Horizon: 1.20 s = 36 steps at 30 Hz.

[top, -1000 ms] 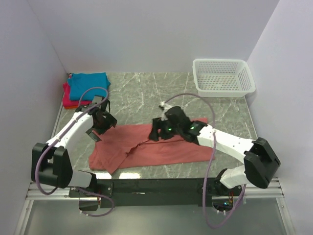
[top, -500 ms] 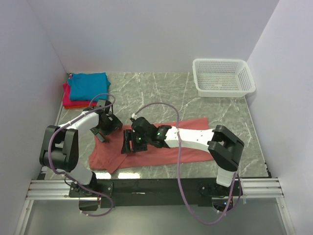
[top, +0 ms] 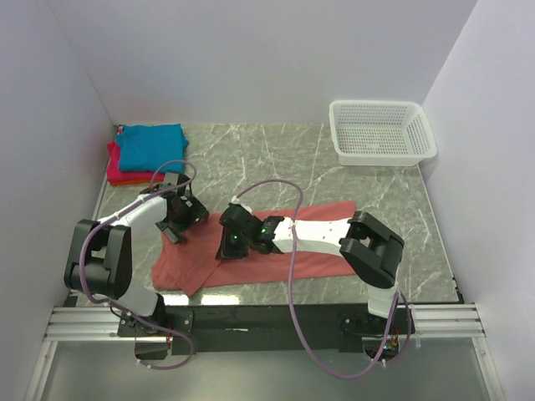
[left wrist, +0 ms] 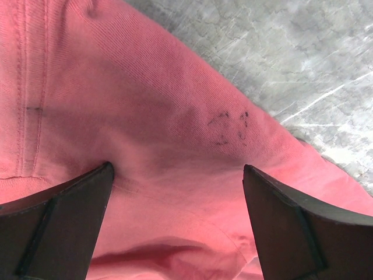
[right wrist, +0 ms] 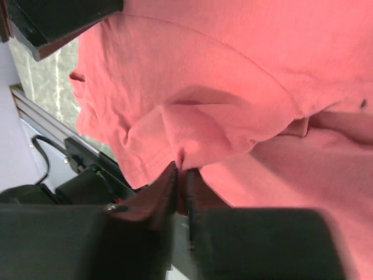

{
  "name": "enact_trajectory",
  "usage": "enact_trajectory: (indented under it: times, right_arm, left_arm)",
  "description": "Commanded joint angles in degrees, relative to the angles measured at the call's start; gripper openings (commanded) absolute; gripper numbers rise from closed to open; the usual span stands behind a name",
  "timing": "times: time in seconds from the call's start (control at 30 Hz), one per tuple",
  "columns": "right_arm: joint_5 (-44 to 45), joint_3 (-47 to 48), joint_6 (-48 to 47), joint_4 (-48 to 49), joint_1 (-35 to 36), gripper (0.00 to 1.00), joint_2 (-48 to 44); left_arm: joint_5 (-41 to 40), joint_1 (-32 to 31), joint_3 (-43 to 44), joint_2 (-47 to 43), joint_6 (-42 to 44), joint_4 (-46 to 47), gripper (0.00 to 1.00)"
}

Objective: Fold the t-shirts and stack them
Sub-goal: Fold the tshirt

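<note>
A salmon-red t-shirt [top: 284, 264] lies spread across the near half of the marble table [top: 276, 159]. My right gripper [top: 227, 251] reaches over its left part. In the right wrist view that gripper [right wrist: 182, 168] is shut on a raised fold of the salmon cloth [right wrist: 233, 70]. My left gripper [top: 173, 224] hovers at the shirt's upper left edge. Its fingers are wide open [left wrist: 178, 170] over flat salmon cloth [left wrist: 145, 105], with nothing between them. A teal-blue t-shirt [top: 150, 144] lies folded on a magenta-pink one [top: 117, 170] in the far left corner.
A white mesh basket [top: 381, 130] stands at the far right corner. White walls close in the table on the left, back and right. A black rail [top: 267, 319] with both arm bases runs along the near edge.
My right gripper moved left across the salmon shirt and closed on a fold of it. The left gripper shifted slightly toward the shirt's upper left edge and stayed open.
</note>
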Motion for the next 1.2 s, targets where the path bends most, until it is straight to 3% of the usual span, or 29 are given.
enact_trajectory:
  times: [0.0,0.03,0.37,0.67,0.7,0.83,0.97,1.17]
  right_arm:
    - [2.93,0.20,1.51,1.04,0.34,0.05,-1.14]
    - [2.76,-0.32,1.34,0.86,0.26,0.00,-1.57]
    - [-1.46,-5.51,-0.25,-5.21,0.17,0.00,-7.11]
    - [0.29,-7.79,1.25,-6.08,-0.89,0.08,-6.50]
    - [0.91,-7.97,1.25,-6.35,-0.97,0.10,-6.76]
    - [5.38,-8.58,0.72,-8.63,-0.97,0.35,-9.83]
    - [12.94,-8.06,-1.38,-14.41,-1.50,0.49,-14.22]
    - [17.26,-10.95,-7.71,-16.90,-11.68,0.68,-20.56]
  left_arm:
    - [-0.31,0.15,-2.48,1.70,0.69,3.67,0.99]
    - [-0.75,0.24,-2.22,1.70,0.77,3.49,0.99]
    - [-2.07,1.65,-1.33,2.58,1.30,2.52,0.99]
    - [-3.39,1.73,-0.46,3.63,2.18,1.55,0.99]
    - [-3.13,1.73,-0.19,3.81,2.27,1.55,0.99]
    - [-2.86,1.73,0.33,4.52,2.53,1.82,0.99]
    - [-3.12,1.73,1.04,5.30,3.23,2.34,0.99]
    - [-2.60,1.73,3.41,8.20,3.85,2.96,0.99]
